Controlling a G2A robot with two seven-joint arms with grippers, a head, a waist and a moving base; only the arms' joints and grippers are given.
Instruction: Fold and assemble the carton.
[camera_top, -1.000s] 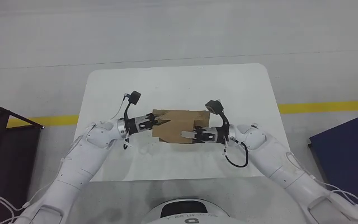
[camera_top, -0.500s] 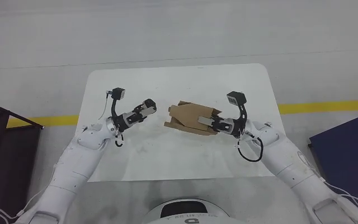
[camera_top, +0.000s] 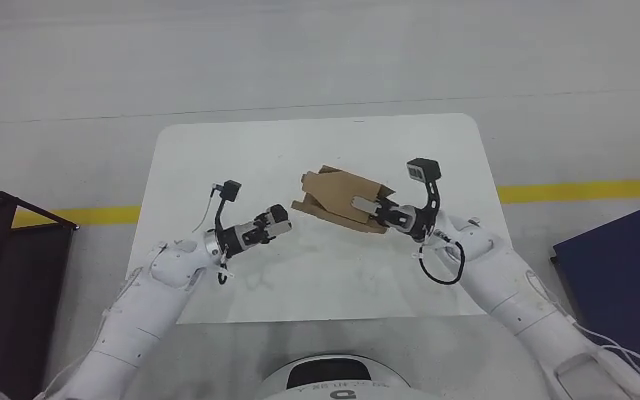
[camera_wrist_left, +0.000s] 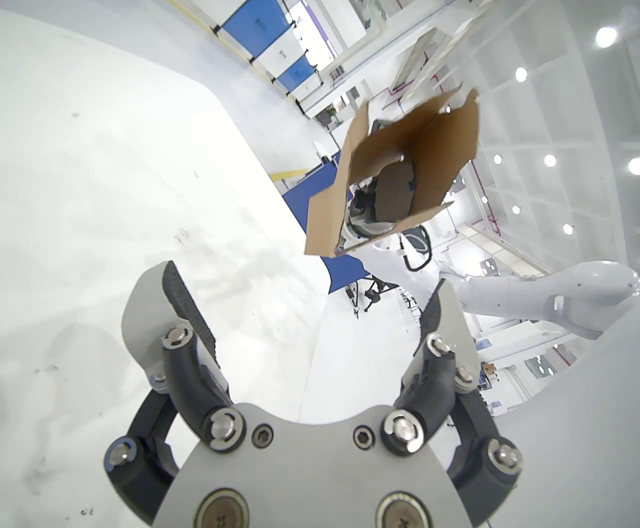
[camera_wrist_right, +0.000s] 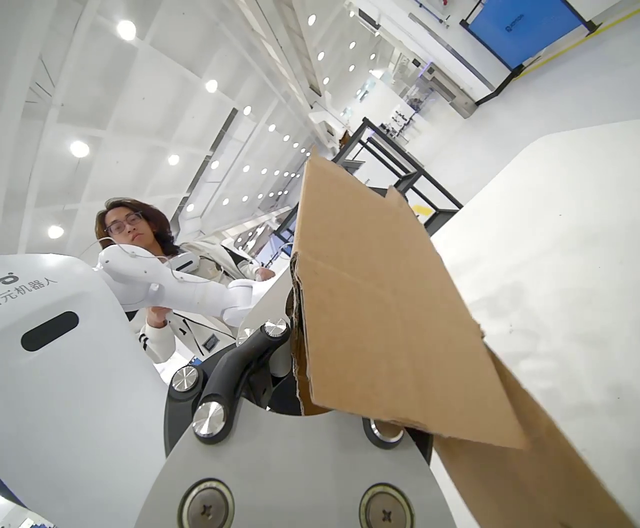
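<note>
The brown carton (camera_top: 338, 195) is a half-opened tube with loose flaps, held tilted above the white table (camera_top: 200, 160). My right gripper (camera_top: 364, 206) is shut on the carton's right-hand end; in the right wrist view a flat carton panel (camera_wrist_right: 380, 310) covers its fingers. My left gripper (camera_top: 283, 222) hovers left of the carton, apart from it, open and holding nothing. In the left wrist view its two fingers (camera_wrist_left: 185, 305) stand wide apart, and the carton (camera_wrist_left: 430, 165) hangs farther off with its open end facing this camera.
A yellow line (camera_top: 90, 214) runs across the floor under the table. A dark frame (camera_top: 20, 260) stands off the table's left side and a blue panel (camera_top: 605, 265) off its right.
My left gripper has let go of the carton, opened and drawn back to the left. My right gripper has lifted the carton, tilted it and carried it a little to the right.
</note>
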